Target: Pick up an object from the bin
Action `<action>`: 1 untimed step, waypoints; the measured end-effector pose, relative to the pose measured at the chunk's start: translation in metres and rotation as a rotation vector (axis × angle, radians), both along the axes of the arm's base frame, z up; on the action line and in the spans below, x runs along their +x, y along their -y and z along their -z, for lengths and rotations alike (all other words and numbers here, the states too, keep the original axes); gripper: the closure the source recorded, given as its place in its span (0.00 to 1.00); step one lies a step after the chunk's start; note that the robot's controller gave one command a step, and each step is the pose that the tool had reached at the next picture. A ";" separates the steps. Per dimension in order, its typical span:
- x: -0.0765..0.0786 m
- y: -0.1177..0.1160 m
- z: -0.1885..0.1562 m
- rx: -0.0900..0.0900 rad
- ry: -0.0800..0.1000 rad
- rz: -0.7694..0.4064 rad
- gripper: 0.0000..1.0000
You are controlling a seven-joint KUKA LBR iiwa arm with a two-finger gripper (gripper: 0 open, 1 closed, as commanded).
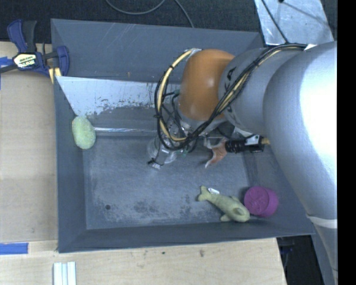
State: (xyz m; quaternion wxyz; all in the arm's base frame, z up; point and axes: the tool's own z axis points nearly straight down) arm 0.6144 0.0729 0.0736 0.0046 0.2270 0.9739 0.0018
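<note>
Gripper [159, 158] sat low over the grey floor near the middle of the bin [166, 242], tip pointing down and left, and whether it stood apart or together could not be told: the bundle of cables [166, 108] and the orange cover [203, 82] crowded right over it. Nothing could be seen in its grasp, and the floor beneath it looked bare. The big grey arm [296, 117] covered the bin's far right part, so whatever lay under there was out of sight. Count of loose things on show: four, one of each. One pale green oval lump [83, 132] lay at the left, against the foot of the far-left wall, well apart from the gripper. One small orange-pink piece [216, 153] lay just right of the gripper, half tucked under the arm, too unclear to name. One green fish-shaped toy [225, 205] lay toward the near right, and one purple round thing [261, 200] sat just beside it, at its head end, by the right wall.
</note>
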 end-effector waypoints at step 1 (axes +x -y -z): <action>0.000 0.000 0.000 0.000 0.000 0.000 1.00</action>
